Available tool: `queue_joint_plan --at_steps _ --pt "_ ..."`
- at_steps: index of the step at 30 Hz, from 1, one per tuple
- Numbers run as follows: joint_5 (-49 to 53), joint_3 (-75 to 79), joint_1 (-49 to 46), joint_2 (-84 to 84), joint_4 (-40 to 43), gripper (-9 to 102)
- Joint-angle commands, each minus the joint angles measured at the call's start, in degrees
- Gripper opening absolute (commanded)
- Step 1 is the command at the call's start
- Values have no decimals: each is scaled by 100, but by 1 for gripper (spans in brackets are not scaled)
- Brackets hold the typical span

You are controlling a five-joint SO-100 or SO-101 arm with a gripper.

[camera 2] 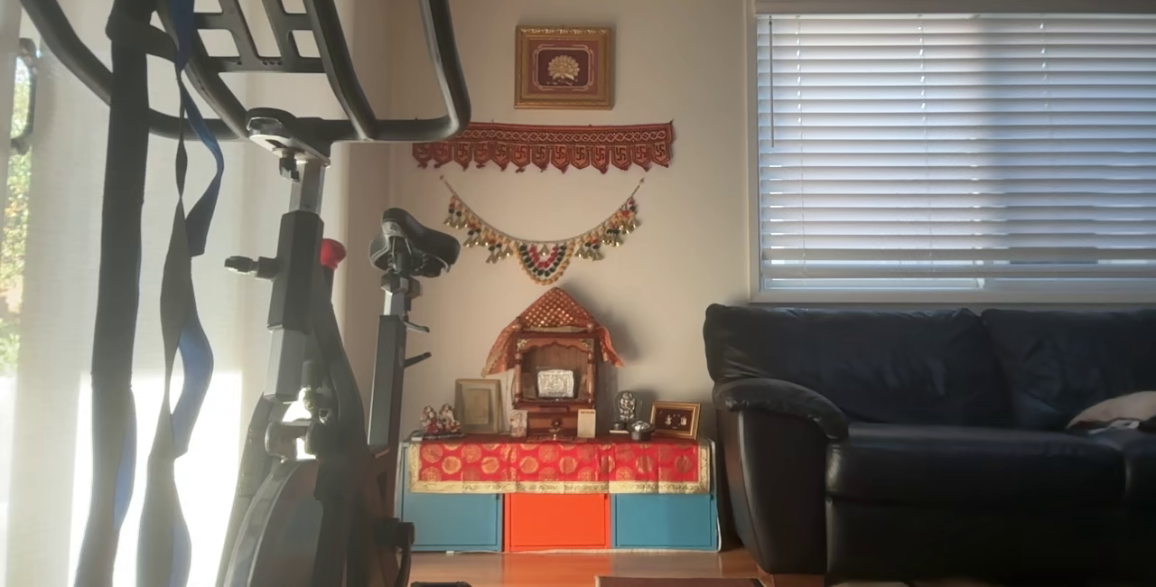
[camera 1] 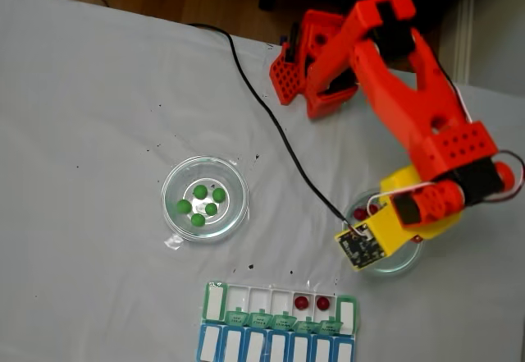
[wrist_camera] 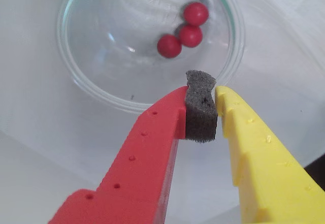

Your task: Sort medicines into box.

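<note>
**Inspector:** The fingers (wrist_camera: 203,113) were all but together, with a grey foam pad (wrist_camera: 201,107) filling the gap between the red finger and the yellow one; no pill was held. In the wrist view the gripper hung above the near rim of the right-hand dish (wrist_camera: 81,79).

**Clerk:** Which step was that, in your judgement?

**Inspector:** A reach for the next red pill. The next move called for parting the fingers, moving forward over the cluster and coming down on one pill without pushing its neighbours.

**Clerk:** The inventory, largest first?

**Inspector:** One arm (camera 1: 410,91) on the table (camera 1: 90,107). One box (camera 1: 279,329) at the near edge in the fixed view, a green-lidded row joined to a blue row. Two glass dishes: the left dish (camera 1: 170,217) and the one under the gripper. Five green pills (camera 1: 201,203) lay in the left dish. Three red pills (wrist_camera: 183,31) lay in the right dish, touching one another. Two more red pills (camera 1: 312,303) sat in the box, one apiece in adjacent open compartments near its right end.

**Clerk:** Green ones sorted?

**Inspector:** None seen in the box.
</note>
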State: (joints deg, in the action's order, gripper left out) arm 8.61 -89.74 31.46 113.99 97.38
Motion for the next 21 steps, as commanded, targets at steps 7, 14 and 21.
queue_joint_plan --at_steps 7,14,21 --pt "-35 -1336 -79 1081 -1011 1" --pt "-378 -2259 185 1134 -1898 1" --pt "-835 -2742 325 1345 -2522 1"
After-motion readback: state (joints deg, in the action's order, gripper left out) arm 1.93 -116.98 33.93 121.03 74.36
